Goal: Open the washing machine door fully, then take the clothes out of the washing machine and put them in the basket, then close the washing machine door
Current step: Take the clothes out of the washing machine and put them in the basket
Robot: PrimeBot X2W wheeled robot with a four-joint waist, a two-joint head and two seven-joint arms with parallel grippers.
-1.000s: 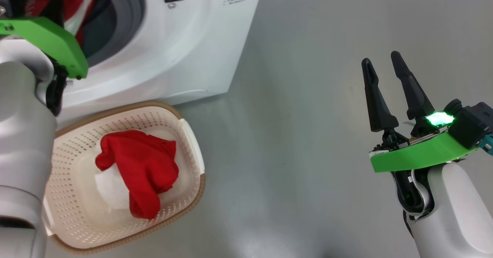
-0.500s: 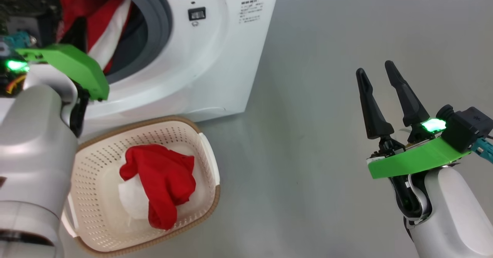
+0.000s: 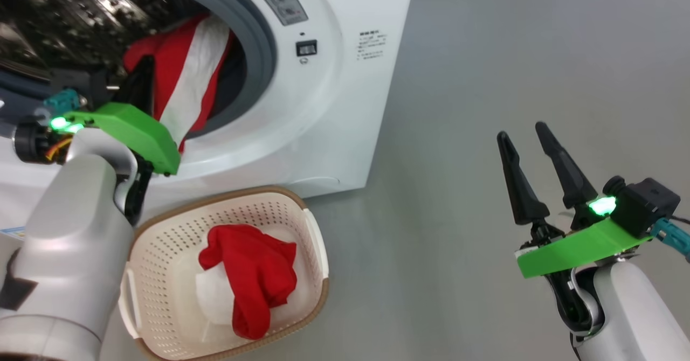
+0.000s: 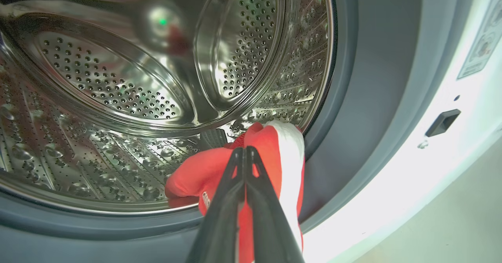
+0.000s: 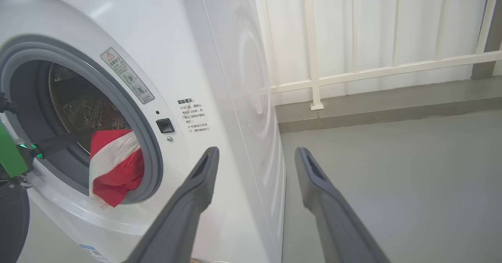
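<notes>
Nearest, at the lower right of the head view, the right pincer [image 3: 522,131] is released. Its two dark fingers stand apart with nothing between them, above the grey floor [image 3: 485,54]. At the lower left the basket [image 3: 161,275] stands on the floor, just in front of the washing machine [image 3: 334,108]. One red garment [image 3: 253,275] with a white part lies inside it. Above the basket, the left pincer [image 4: 244,150] is in the mouth of the machine, clenched on a red and white garment [image 4: 270,153]. This garment hangs at the lower right edge of the opening, against the grey gasket [image 3: 264,54]. Behind it is the perforated steel drum [image 4: 117,78], and its wall shines.
</notes>
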